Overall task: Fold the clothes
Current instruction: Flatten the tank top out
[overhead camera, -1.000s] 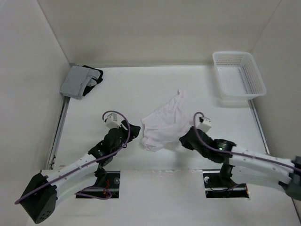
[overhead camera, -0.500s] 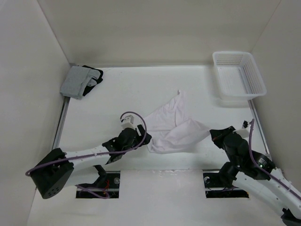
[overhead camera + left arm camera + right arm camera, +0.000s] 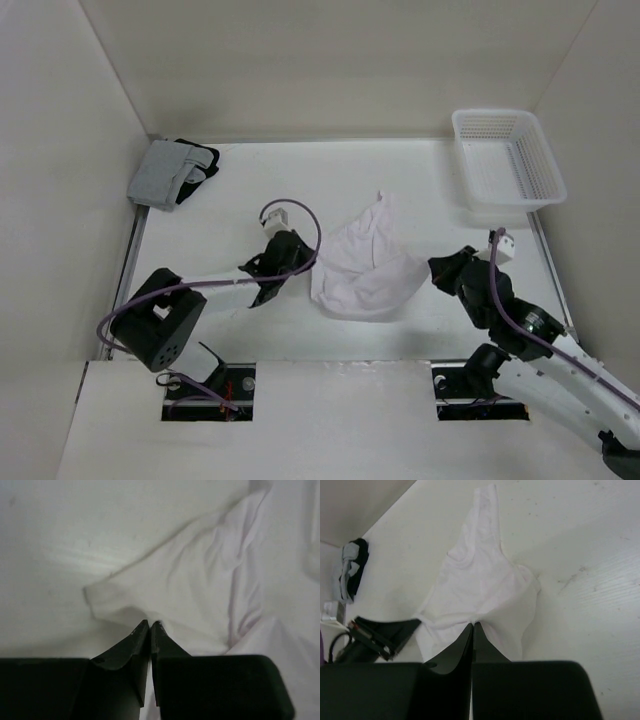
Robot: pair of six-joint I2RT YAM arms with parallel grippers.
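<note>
The clothes are one thin white garment, lying rumpled in the middle of the table. My left gripper is at its left edge. In the left wrist view the jaws are pressed together on a raised fold of the fabric. My right gripper is at the garment's right corner. In the right wrist view it is shut, with the cloth bunched at its tips. The left gripper shows there too, at the cloth's left side.
A grey-and-black garment bundle lies in the back left corner. A white mesh basket stands at the back right. Walls close in the table on three sides, and a metal rail runs along the left edge.
My left gripper has reached to the garment's left edge and gone from open to shut. The right gripper has lifted the right corner up and to the right.
</note>
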